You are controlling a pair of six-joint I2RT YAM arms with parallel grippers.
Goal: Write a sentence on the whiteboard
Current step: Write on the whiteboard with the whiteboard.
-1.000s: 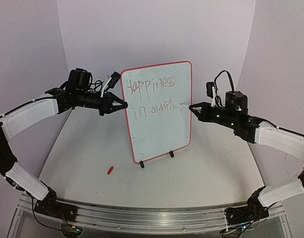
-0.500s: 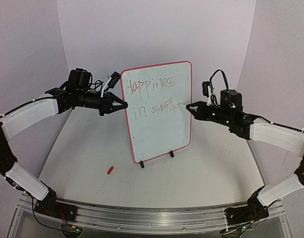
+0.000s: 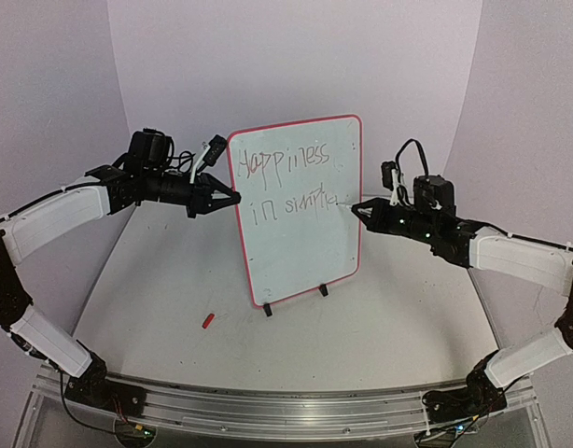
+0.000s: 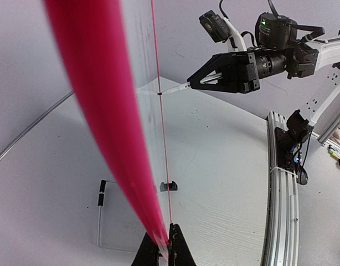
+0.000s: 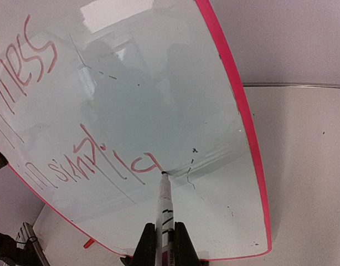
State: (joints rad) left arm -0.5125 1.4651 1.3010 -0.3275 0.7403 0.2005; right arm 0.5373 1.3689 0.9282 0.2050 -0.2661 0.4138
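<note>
The whiteboard [image 3: 300, 243] stands upright on its wire stand in the middle of the table, white with a red-pink rim. The sentence [image 3: 288, 161] reads "happiness" over "in simplic" in thin strokes. My left gripper [image 3: 233, 198] is shut on the board's left edge, and the left wrist view shows the blurred rim [image 4: 109, 122] running down into the left gripper [image 4: 161, 250]. My right gripper [image 3: 355, 205] is shut on a slim white marker [image 5: 165, 208]. Its tip touches the whiteboard [image 5: 159, 83] at the end of the second line of the sentence [image 5: 92, 158].
A small red cap [image 3: 208, 320] lies on the table left of the board's foot. Black clips [image 3: 268, 310] of the stand hold the lower edge. A metal rail [image 3: 286, 411] runs along the near edge, and purple walls close in behind and at both sides.
My right arm has shifted a little to the left and down, with the marker tip kept on the board at the end of the second line. The left arm and the board have not moved.
</note>
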